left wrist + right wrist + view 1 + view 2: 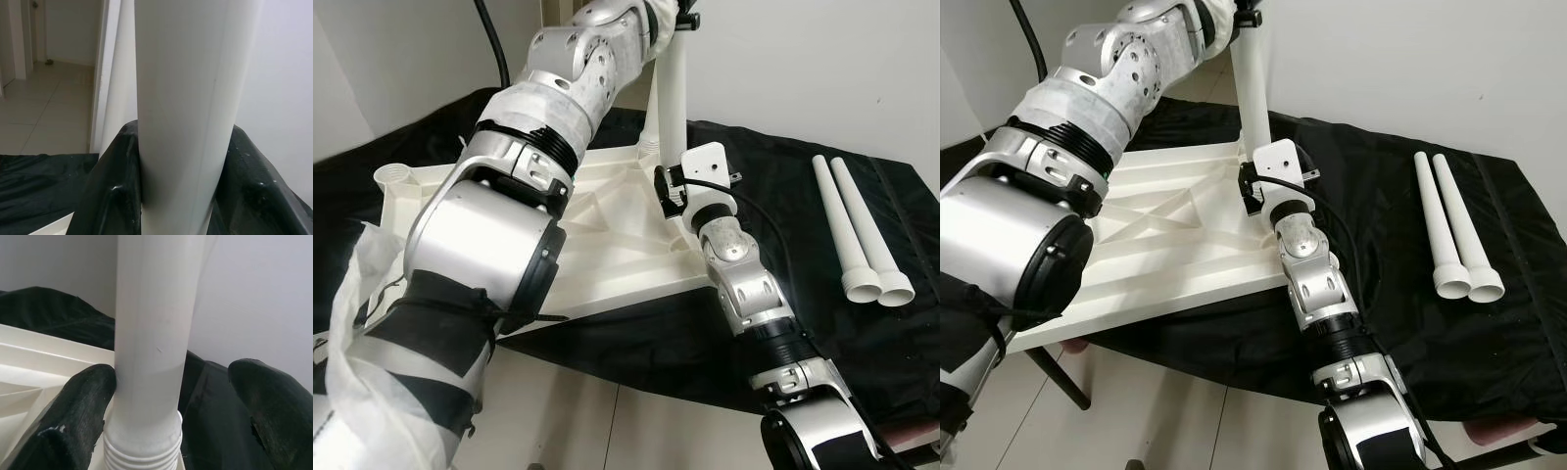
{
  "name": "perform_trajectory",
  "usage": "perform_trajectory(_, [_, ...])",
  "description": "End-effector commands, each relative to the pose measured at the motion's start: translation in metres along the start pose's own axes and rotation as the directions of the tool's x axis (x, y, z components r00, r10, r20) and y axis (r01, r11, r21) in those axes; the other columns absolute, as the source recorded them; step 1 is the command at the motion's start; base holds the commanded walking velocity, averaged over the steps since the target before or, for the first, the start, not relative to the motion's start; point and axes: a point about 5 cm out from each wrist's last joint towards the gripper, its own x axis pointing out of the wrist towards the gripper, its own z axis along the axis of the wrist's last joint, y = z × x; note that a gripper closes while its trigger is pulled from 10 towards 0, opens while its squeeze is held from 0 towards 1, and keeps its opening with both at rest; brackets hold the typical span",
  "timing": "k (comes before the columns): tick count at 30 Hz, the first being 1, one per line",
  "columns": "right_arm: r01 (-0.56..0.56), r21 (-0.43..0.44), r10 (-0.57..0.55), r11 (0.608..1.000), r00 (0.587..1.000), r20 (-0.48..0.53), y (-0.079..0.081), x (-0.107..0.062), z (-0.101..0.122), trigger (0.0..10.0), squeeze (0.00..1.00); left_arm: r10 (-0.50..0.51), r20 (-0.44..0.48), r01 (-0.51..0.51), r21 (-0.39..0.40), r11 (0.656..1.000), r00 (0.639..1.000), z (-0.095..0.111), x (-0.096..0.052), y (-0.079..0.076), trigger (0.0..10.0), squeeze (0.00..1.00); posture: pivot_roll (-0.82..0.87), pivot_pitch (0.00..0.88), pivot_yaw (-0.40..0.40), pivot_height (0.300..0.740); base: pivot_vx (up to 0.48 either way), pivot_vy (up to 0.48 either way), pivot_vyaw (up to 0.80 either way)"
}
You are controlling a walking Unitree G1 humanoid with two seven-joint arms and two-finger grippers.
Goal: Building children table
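Note:
A white children's table top [607,245] lies upside down on a black cloth. One white leg [672,98] stands upright in its far right corner socket. My left gripper [683,18] is shut on the upper part of a second leg, at the near right corner, and the left wrist view shows a black finger [115,186] pressed against each side of the leg [186,122]. My right gripper [662,188] is low at the leg's ribbed base [146,450]. It is open around the leg: one finger [83,401] touches it, the other [266,391] stands apart.
Two loose white legs [862,235] lie side by side on the black cloth [803,196] at the right. An open corner socket [396,176] shows at the table top's left end. A wall is close behind, tiled floor [607,421] below.

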Motion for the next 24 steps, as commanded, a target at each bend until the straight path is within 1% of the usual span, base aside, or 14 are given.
perform_trajectory(1, [0.010, 0.001, -0.010, 1.000, 1.000, -0.009, -0.007, 0.003, -0.003, 10.0, 0.00, -0.209, 0.026, 0.208, 0.037, 0.978, 0.978, 0.016, 0.000, -0.019, 10.0, 0.00, 0.02, 0.000, -0.065, 0.740, 0.000, 0.000, 0.00])
perform_trajectory(2, [0.010, 0.001, -0.010, 1.000, 1.000, -0.009, -0.007, 0.003, -0.003, 10.0, 0.00, -0.209, 0.026, 0.208, 0.037, 0.978, 0.978, 0.016, 0.000, -0.019, 10.0, 0.00, 0.02, 0.000, -0.065, 0.740, 0.000, 0.000, 0.00])
perform_trajectory(4, [0.008, 0.003, -0.007, 1.000, 1.000, -0.009, -0.011, 0.008, -0.003, 10.0, 0.00, -0.244, 0.021, 0.243, 0.031, 0.970, 0.970, 0.018, 0.001, -0.023, 10.0, 0.00, 0.02, 0.000, -0.068, 0.740, 0.000, 0.000, 0.00])
perform_trajectory(7, [0.004, 0.006, -0.004, 1.000, 1.000, -0.007, -0.012, 0.011, -0.002, 10.0, 0.00, -0.258, 0.019, 0.257, 0.021, 0.966, 0.966, 0.019, 0.001, -0.026, 10.0, 0.00, 0.03, 0.000, -0.070, 0.740, 0.000, 0.000, 0.00])
perform_trajectory(10, [-0.026, 0.005, 0.026, 1.000, 1.000, -0.005, -0.015, 0.016, -0.002, 10.0, 0.00, -0.292, 0.020, 0.292, -0.008, 0.956, 0.956, 0.020, 0.005, -0.039, 10.0, 0.00, 0.03, 0.000, -0.069, 0.740, 0.000, 0.000, 0.00])
perform_trajectory(11, [-0.042, 0.003, 0.042, 0.999, 0.999, -0.006, -0.015, 0.018, -0.003, 10.0, 0.00, -0.298, 0.019, 0.298, -0.011, 0.955, 0.955, 0.019, 0.006, -0.042, 10.0, 0.00, 0.03, 0.000, -0.067, 0.740, 0.000, 0.000, 0.00])
perform_trajectory(15, [-0.064, -0.002, 0.064, 0.998, 0.998, -0.002, -0.016, 0.020, -0.003, 10.0, 0.00, -0.302, 0.017, 0.302, -0.012, 0.953, 0.953, 0.019, 0.007, -0.046, 10.0, 0.00, 0.03, 0.000, -0.065, 0.740, 0.000, 0.000, 0.00])
perform_trajectory(16, [-0.078, -0.011, 0.078, 0.997, 0.997, -0.003, -0.016, 0.022, -0.003, 10.0, 0.00, -0.302, 0.016, 0.302, -0.010, 0.953, 0.953, 0.019, 0.009, -0.050, 10.0, 0.00, 0.03, 0.000, -0.063, 0.740, 0.000, 0.000, 0.00])
perform_trajectory(18, [-0.100, 0.006, 0.100, 0.995, 0.995, 0.014, -0.015, 0.022, -0.001, 10.0, 0.00, -0.298, 0.012, 0.298, 0.003, 0.955, 0.955, 0.017, 0.010, -0.052, 10.0, 0.00, 0.03, 0.000, -0.063, 0.740, 0.000, 0.000, 0.00])
perform_trajectory(19, [-0.106, 0.012, 0.106, 0.994, 0.994, 0.020, -0.014, 0.022, 0.000, 10.0, 0.00, -0.297, 0.011, 0.297, 0.006, 0.955, 0.955, 0.017, 0.010, -0.053, 10.0, 0.00, 0.03, 0.000, -0.063, 0.740, 0.000, 0.000, 0.00])
perform_trajectory(21, [-0.115, 0.064, 0.110, 0.991, 0.991, 0.072, -0.015, 0.018, 0.005, 10.0, 0.00, -0.236, 0.015, 0.236, 0.031, 0.971, 0.972, 0.018, 0.010, -0.041, 10.0, 0.00, 0.03, 0.000, -0.059, 0.740, 0.000, 0.000, 0.00])
perform_trajectory(23, [-0.118, 0.084, 0.110, 0.989, 0.989, 0.095, -0.016, 0.016, 0.007, 10.0, 0.00, -0.211, 0.018, 0.210, 0.041, 0.977, 0.977, 0.019, 0.010, -0.036, 10.0, 0.00, 0.03, 0.000, -0.059, 0.740, 0.000, 0.000, 0.00])
perform_trajectory(24, [-0.114, 0.096, 0.103, 0.989, 0.989, 0.109, -0.020, 0.013, 0.007, 10.0, 0.00, -0.184, 0.025, 0.182, 0.058, 0.982, 0.983, 0.021, 0.010, -0.030, 10.0, 0.00, 0.02, 0.000, -0.054, 0.740, 0.000, 0.000, 0.00])
